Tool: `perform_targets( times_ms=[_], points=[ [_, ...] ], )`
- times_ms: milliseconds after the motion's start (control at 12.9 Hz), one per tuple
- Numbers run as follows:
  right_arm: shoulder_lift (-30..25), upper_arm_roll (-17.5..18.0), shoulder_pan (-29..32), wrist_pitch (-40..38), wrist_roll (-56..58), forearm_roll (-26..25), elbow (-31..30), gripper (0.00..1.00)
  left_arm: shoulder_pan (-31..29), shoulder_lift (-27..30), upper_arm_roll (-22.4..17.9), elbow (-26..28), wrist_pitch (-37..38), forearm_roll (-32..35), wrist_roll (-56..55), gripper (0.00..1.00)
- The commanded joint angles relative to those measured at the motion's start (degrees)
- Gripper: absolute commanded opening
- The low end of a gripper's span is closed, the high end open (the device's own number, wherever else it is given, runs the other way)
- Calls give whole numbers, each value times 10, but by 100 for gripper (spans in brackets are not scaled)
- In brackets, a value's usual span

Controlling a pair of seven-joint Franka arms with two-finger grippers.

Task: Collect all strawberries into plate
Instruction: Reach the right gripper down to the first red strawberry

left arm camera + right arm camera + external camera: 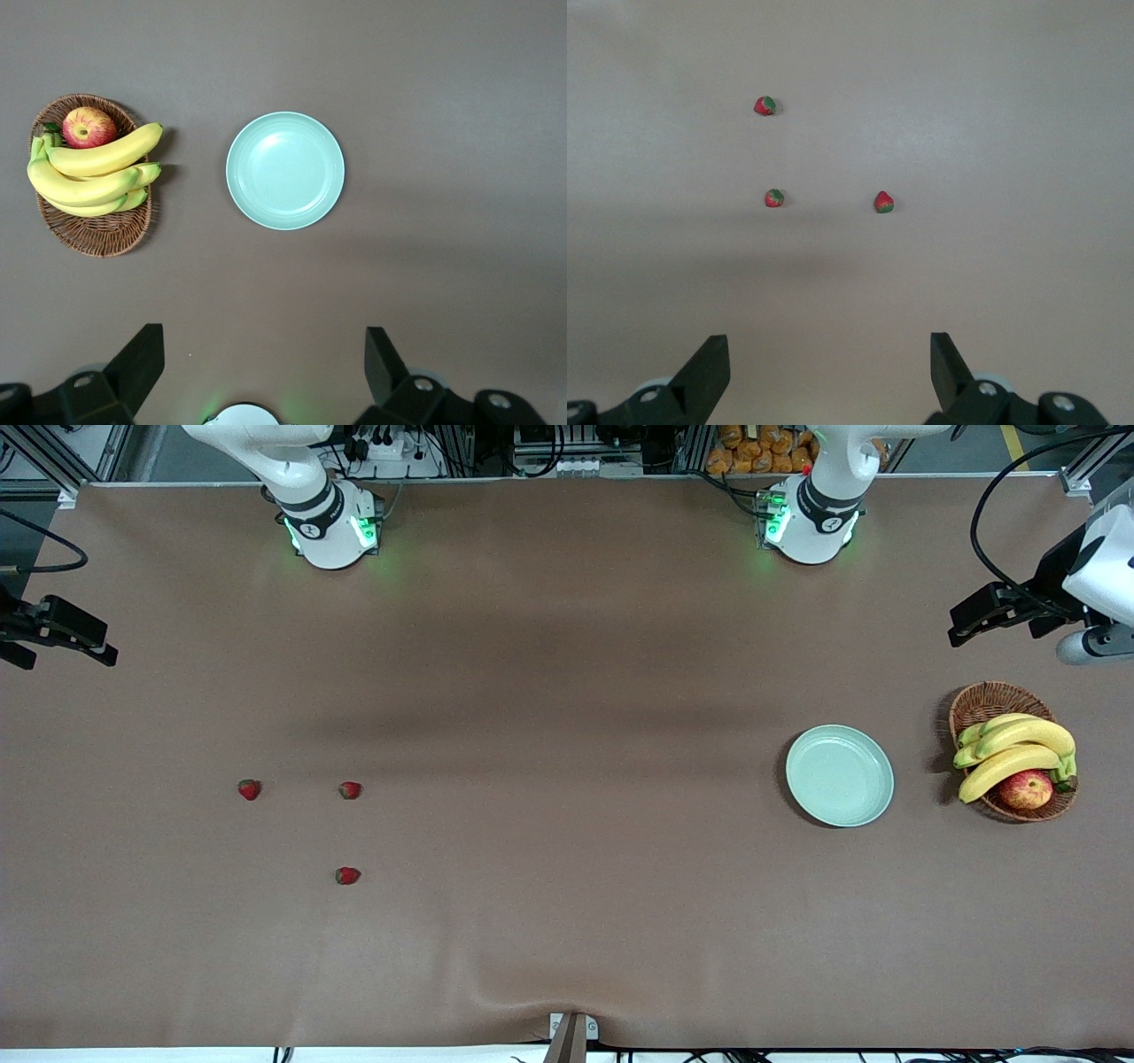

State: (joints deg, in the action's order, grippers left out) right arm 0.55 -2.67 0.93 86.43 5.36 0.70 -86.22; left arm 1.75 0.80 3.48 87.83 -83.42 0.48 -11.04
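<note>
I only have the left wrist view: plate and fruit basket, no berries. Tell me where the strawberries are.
Observer: All three strawberries lie on the table toward the right arm's end.
Operator: Report the right gripper.
Observer: The right gripper hangs open above them, holding nothing.
Operator: Check the left gripper too.
Observer: The left gripper is open over the table's left-arm end, above the plate and wicker basket.

Matt brown cloth table cover [567,691], smooth glossy plate [839,775], rough woven wicker basket [990,701], waxy bananas [1019,748]
</note>
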Motion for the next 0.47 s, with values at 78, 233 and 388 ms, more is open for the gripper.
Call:
perform_targets(
  times_ms=[78, 233, 388],
  points=[
    [-4, -1, 0, 0, 7, -7, -4, 100, 4, 8, -7, -1, -1, 6, 15, 100],
    [-3, -1, 1, -1, 7, -3, -4, 100, 4, -8, -6, -38, 16, 6, 37, 100],
    [1, -1, 0, 1, 7, -1, -3, 100, 0, -12, -3, -39, 17, 3, 40, 100]
  ],
)
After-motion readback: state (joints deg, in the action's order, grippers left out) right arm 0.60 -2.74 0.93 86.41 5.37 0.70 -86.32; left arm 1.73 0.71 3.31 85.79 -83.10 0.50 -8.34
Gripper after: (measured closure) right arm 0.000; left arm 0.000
